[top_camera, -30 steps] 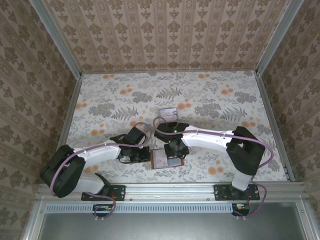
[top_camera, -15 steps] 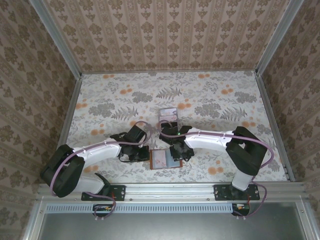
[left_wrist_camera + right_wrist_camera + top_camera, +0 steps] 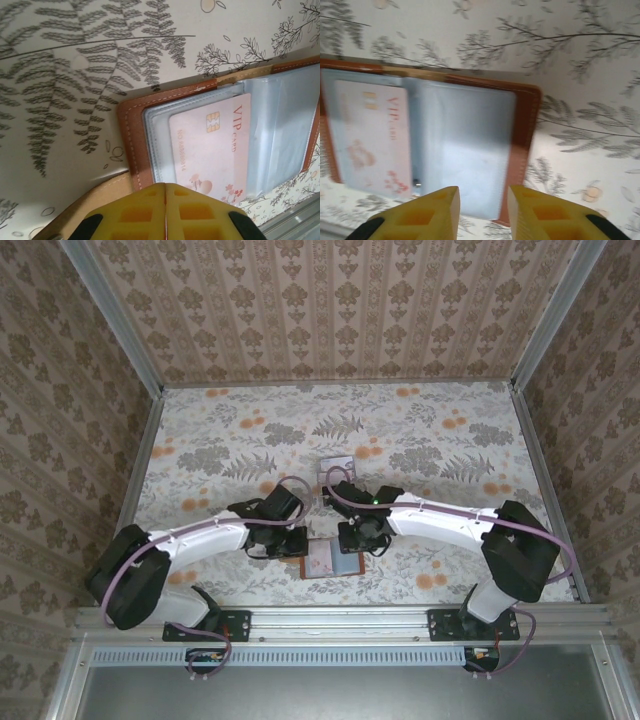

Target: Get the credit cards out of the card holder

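While the left fingers (image 3: 150, 197) press together on what looks like the raised flap of the open reddish-brown leather card holder (image 3: 131, 145), the right fingers (image 3: 432, 212) hover apart over its empty clear sleeve (image 3: 465, 150). The pale pink chip card (image 3: 370, 132) lies in the other sleeve, on the left arm's side, with its long axis running away from the right fingers. The holder lies flat on the floral tabletop (image 3: 580, 60). The card reads "VIP"; its smaller print reads "CARD".

Red "VIP" on the pink card (image 3: 210, 150) (smaller print reads "CARD")
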Motion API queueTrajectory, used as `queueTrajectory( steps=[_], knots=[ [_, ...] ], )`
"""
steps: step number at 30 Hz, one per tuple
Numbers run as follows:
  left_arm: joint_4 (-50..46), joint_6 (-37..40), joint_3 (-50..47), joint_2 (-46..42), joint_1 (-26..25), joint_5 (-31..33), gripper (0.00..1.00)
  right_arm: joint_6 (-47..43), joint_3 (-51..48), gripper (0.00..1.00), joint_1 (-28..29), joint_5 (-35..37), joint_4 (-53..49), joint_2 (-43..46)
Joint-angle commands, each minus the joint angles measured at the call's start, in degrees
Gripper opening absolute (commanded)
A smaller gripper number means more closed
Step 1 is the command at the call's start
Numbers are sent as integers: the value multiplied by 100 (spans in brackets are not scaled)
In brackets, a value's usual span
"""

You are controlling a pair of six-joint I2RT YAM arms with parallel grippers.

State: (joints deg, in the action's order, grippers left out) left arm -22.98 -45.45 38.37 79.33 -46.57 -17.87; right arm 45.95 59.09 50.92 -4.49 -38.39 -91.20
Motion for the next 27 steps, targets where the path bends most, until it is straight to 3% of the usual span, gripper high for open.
queueTrajectory(
  steps=[1, 12, 27],
  knots=[
    [169, -121, 153, 197, -76, -83, 7, 305, -309, 27, -88, -825, 819, 112],
    [351, -66, 16, 531, -80, -191, 5, 774, -849, 22, -196, -1858, 2583, -322],
    [-14, -70, -177, 193, -72, 1, 4, 592, -785, 22, -188, -1664, 2306, -624]
  ],
)
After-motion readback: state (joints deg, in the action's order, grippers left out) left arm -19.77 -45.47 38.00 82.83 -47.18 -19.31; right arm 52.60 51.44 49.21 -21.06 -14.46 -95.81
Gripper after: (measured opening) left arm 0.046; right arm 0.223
